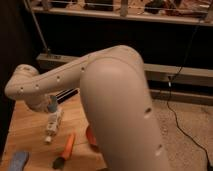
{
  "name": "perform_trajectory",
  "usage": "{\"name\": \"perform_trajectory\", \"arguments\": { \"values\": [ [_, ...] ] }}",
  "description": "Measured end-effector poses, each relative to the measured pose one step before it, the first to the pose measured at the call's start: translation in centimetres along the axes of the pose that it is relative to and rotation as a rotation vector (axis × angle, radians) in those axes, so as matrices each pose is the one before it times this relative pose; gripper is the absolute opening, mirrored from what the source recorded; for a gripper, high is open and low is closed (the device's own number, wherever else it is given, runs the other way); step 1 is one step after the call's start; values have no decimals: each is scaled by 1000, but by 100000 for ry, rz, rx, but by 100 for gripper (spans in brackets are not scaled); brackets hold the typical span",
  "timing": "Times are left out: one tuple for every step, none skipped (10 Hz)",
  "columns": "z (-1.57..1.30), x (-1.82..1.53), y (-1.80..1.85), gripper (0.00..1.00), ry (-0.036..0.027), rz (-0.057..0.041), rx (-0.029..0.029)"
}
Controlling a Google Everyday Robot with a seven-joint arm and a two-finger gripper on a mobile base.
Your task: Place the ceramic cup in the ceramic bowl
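**Gripper well above the table's left side, bowl mostly hidden**

Gripper (50, 102) sits at the far end of the cream, hole-dotted arm (117, 100), tucked under the wrist above the left part of the pale wooden table (27, 132). Its fingers are together. A small blue-grey round shape at its tip reads as the ceramic cup (53, 107); whether the fingers actually pinch it, or only stand against it, cannot be told.

The glossy reddish-brown ceramic bowl (90, 136) shows only as a thin sliver at the edge of the arm's bulky upper link, to the right of the cup and apart from it.

Risks, as judged:
- The arm screens the bowl, so the release point may be misjudged and the cup land on the rim or on the wood.
- A white oblong object (53, 125) lies below the gripper, and an orange-handled tool with a dark tip (68, 147) lies between it and the bowl; a low carry could knock either.
- If the grip is only on the rim, the cup may slip or tilt in transit.
- A speckled blue flat pad (18, 160) at the near-left corner looks well out of the path.
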Motion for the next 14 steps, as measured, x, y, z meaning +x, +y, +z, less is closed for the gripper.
{"name": "perform_trajectory", "arguments": {
  "values": [
    [-593,1265,71,0,-209,1990,-246],
    [-603,1347,-36,0,-625,2599,-70],
    [-630,1392,-162,0,-1063,3196,148],
    [-430,935,-119,0,-953,2113,70],
    [-390,1150,-62,0,-1208,1898,-39],
    [-127,1587,-159,0,-660,1239,464],
    [-27,2154,-514,0,-218,3130,1226],
    [3,1253,-314,0,119,2247,746],
    [6,1509,-323,0,340,2440,1120],
    [60,1347,-29,0,437,1887,1112],
    [129,771,-9,0,384,1339,479],
    [231,955,-149,0,645,1914,402],
    [277,756,-78,0,486,1703,7],
    [445,853,-116,0,577,2149,-236]
  ]
}}
